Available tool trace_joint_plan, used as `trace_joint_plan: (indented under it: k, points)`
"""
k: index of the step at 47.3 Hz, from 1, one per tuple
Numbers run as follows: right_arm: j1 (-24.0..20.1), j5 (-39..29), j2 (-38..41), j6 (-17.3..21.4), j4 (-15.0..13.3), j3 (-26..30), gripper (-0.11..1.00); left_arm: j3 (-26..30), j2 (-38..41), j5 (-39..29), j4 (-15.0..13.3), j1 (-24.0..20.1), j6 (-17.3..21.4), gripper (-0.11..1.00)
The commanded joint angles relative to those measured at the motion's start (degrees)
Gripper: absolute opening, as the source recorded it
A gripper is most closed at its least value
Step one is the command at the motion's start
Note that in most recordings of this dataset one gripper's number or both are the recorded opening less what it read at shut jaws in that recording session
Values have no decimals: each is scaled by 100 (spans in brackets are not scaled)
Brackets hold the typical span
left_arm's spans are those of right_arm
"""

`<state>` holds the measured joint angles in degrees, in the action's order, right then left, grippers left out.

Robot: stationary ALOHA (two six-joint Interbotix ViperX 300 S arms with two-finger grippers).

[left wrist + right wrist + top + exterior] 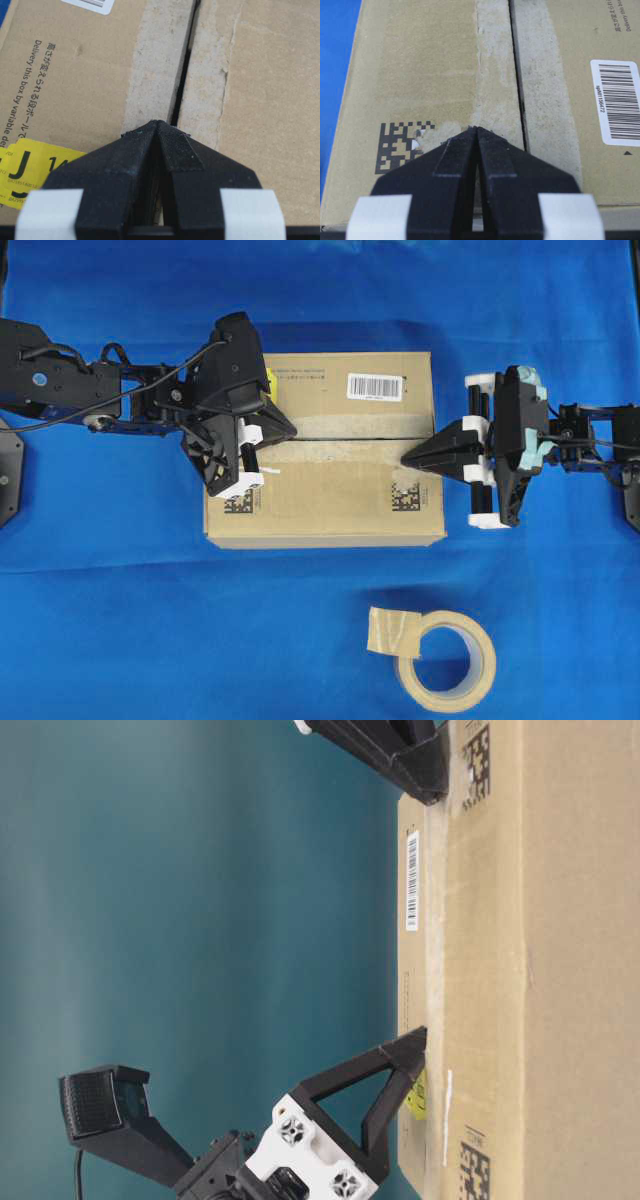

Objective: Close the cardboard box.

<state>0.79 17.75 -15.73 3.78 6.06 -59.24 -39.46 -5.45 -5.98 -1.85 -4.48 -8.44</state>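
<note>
From overhead we see the whole cardboard box [325, 450] lying in the middle of the blue cloth [150, 620], its two top flaps folded flat and meeting along a narrow dark seam [340, 440] that runs left to right. Only the wrist views show that seam up close: a thin gap remains between the flaps, bordered by pale, rough bands where tape has been torn off. The table-level view adds that both claws come down to the box top, though we cannot tell whether they press on it. The left gripper [290, 430] sits at the left end of the seam with its fingers pressed together to a point, and the right gripper [406, 460] sits at the right end, likewise pressed together and pinching nothing. The brown carton carries a white barcode label [375, 386] on the far flap, a yellow sticker [30, 172] partly hidden under the left arm, and two black square codes [398, 500] on the near flap. A beige tape roll [445, 660] lies on the cloth nearer the front edge, well apart from the box.
</note>
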Motion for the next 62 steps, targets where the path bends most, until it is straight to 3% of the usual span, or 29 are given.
trace_joint_plan:
  k: [1,16,44,62]
  points:
    - [79,53,-18,-18,-9,114,0,26,-62,26,-9,62,0,0]
    - [466,53,-9,-18,-9,35,0,35,-70,53,-9,53,0,0]
    - [475,88,176,-18,-9,-53,0,-141,-176,510,-9,53,0,0]
    - [475,352,185,-18,-9,-193,0,-1301,-870,2848,-9,158,97,0]
